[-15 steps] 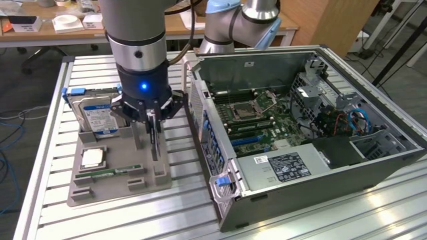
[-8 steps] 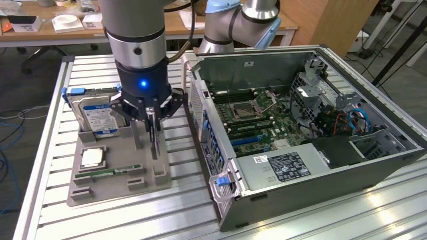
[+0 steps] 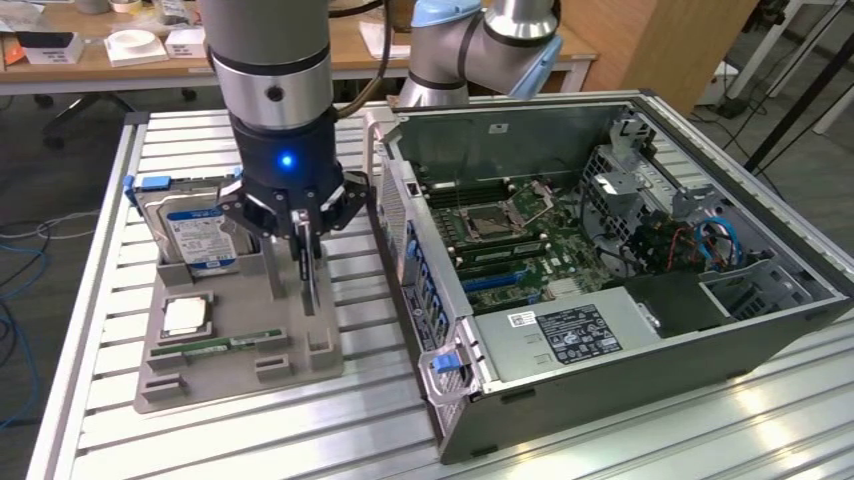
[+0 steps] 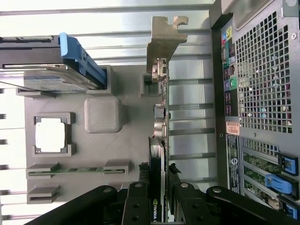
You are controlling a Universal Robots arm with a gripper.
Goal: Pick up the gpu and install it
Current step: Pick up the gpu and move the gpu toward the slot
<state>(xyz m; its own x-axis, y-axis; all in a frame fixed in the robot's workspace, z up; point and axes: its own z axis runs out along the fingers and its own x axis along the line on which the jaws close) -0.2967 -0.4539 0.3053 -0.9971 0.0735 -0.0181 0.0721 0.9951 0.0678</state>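
The gpu (image 3: 310, 285) is a slim dark card standing on edge over the grey parts tray (image 3: 227, 370), close to the open computer case (image 3: 747, 330). My gripper (image 3: 304, 240) comes down from above and is shut on the card's top edge. In the wrist view the gpu (image 4: 161, 122) runs edge-on away from my gripper (image 4: 158, 185), one black finger on each side, and its silver bracket (image 4: 165, 40) is at the far end. Whether its lower edge still sits in the tray slot I cannot tell.
The tray (image 4: 126, 140) also holds a blue-framed hard drive (image 3: 200, 230), a processor chip (image 3: 184, 317) and a green memory stick (image 3: 220, 345). The case lies open with its motherboard (image 3: 514, 230) exposed. All stands on a slatted metal table (image 3: 107, 300).
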